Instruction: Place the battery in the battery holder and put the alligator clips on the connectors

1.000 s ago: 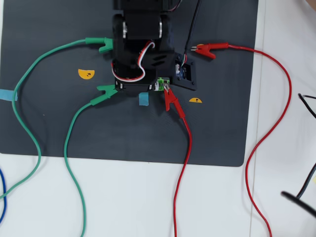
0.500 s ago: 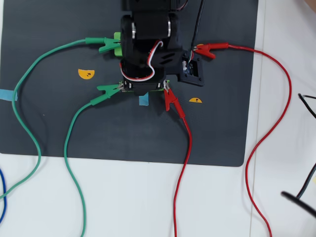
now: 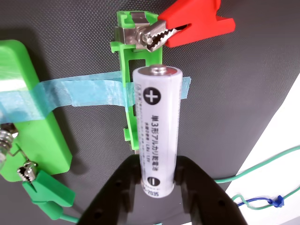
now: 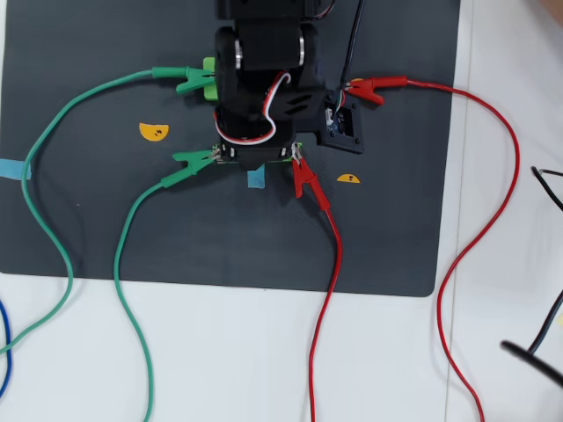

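In the wrist view the gripper (image 3: 157, 176) is closed on the battery (image 3: 157, 126), its two black fingers (image 3: 123, 187) pressing the lower, minus-marked end from either side while the plus end points up the frame. The battery lies lengthwise directly over the battery holder (image 3: 127, 101), whose bright-green rail shows along its left edge; whether it is seated in the frame or just above it cannot be told. A strip of blue tape (image 3: 79, 93) crosses the holder and runs left onto a wider light-green block (image 3: 28, 108). At the holder's far end a red alligator clip (image 3: 190, 23) bites the silvery connector (image 3: 133, 30). A green alligator clip (image 3: 44, 192) sits at the near end of the block, touching its metal spring. In the overhead view the black arm (image 4: 268, 79) covers the holder on the dark mat (image 4: 106, 229); a red clip (image 4: 304, 178) and a green clip (image 4: 189, 163) sit at either side of it, with a second green clip (image 4: 183, 79) and a second red clip (image 4: 374, 88) further up the mat.
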